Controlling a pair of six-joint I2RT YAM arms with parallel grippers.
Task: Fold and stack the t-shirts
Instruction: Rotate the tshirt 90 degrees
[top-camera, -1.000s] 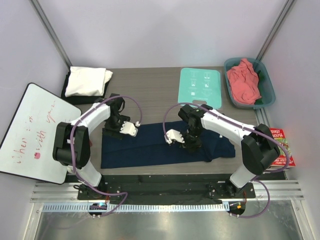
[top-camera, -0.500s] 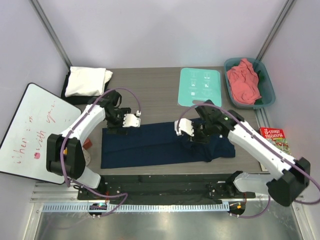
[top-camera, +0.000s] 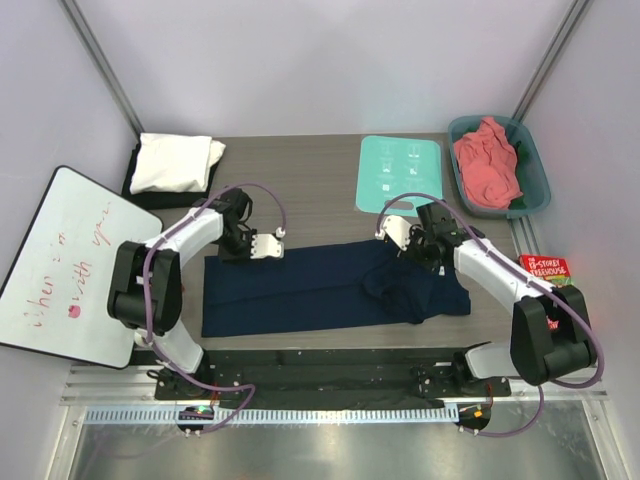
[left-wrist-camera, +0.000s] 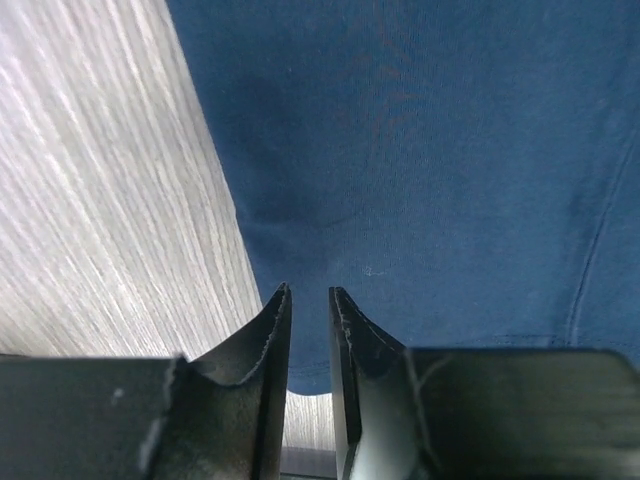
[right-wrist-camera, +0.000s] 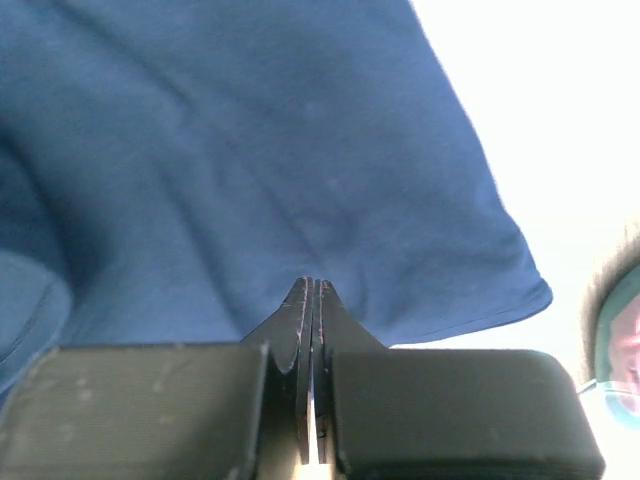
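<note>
A navy t-shirt (top-camera: 300, 285) lies spread in a long band across the table, bunched into a dark fold (top-camera: 400, 290) near its right end. My left gripper (top-camera: 262, 250) hangs over its upper left edge. In the left wrist view its jaws (left-wrist-camera: 308, 290) stand a narrow gap apart, with navy cloth (left-wrist-camera: 420, 150) and bare wood showing through. My right gripper (top-camera: 392, 240) is at the shirt's upper right edge. In its wrist view (right-wrist-camera: 315, 283) it is shut, tips hovering above the navy cloth (right-wrist-camera: 250, 150) near its edge. A white t-shirt (top-camera: 175, 160) lies folded on a black one (top-camera: 140, 187) at back left.
A teal tub (top-camera: 537, 165) at back right holds a crumpled salmon pink t-shirt (top-camera: 487, 160). A mint-green board (top-camera: 400, 175) lies beside it. A whiteboard (top-camera: 60, 260) leans off the table's left side. A red book (top-camera: 556, 270) sits by the right edge.
The right arm swung from mid-shirt back and right to the shirt's upper edge, and its jaws shut. The left gripper shifted slightly at the upper left edge and its jaws narrowed.
</note>
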